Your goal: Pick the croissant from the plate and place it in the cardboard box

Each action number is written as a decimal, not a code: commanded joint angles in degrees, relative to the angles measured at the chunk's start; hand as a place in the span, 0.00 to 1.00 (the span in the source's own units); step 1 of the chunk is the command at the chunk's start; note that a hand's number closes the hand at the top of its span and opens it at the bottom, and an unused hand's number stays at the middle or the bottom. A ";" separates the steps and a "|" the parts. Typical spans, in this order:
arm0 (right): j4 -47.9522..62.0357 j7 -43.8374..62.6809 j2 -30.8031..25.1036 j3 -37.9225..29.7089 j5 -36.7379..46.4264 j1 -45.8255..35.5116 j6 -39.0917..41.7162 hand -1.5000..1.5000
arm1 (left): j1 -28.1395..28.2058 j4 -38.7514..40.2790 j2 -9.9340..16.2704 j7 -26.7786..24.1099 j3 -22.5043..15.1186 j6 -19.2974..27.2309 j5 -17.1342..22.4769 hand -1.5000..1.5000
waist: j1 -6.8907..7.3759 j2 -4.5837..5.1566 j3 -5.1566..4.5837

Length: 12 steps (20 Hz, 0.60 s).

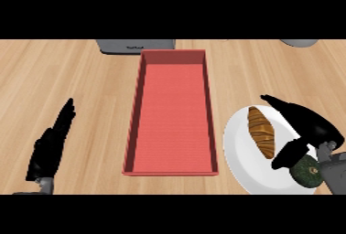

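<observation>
Two black robot hands are seen low over a pale wooden counter (67,73). At the near right, a white plate (238,155) is partly covered by the right robot hand (312,128), whose fingers are spread in a loose arc, one reaching far-left past the plate's rim and the thumb lowered at the near side; nothing is pinched. A dark green, round item (308,170) is glimpsed on the plate just beside the thumb, partly hidden by the grey wrist. The croissant (262,131) is shown lying lengthwise on the plate, just left of the open palm, with contact not clearly seen. At the near left, the left robot hand (51,146) is held edge-on, its fingers straight and pressed together, pointing away. Between the two, a long red open box (173,114) is laid on the counter, running from near to far. Beyond it, a grey appliance (135,45) is cut off by the far edge, and a grey rounded object (299,42) is seen at the far right.
</observation>
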 commanded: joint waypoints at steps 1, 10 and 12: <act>-0.37 -1.95 3.85 -1.80 4.51 2.02 0.87 0.00 | -2.07 2.60 -1.15 -0.38 2.04 -2.12 -1.20 0.50 | -0.11 0.03 -0.01; 4.21 -6.95 5.97 -5.55 9.01 1.08 3.32 0.00 | -2.48 -0.83 1.25 2.86 7.35 -7.55 0.97 0.50 | -0.03 0.02 0.00; 6.11 -7.91 8.74 -5.31 11.93 1.74 1.30 0.00 | -5.03 7.54 -3.10 -3.52 6.30 -4.53 -2.29 0.50 | -0.18 0.08 -0.01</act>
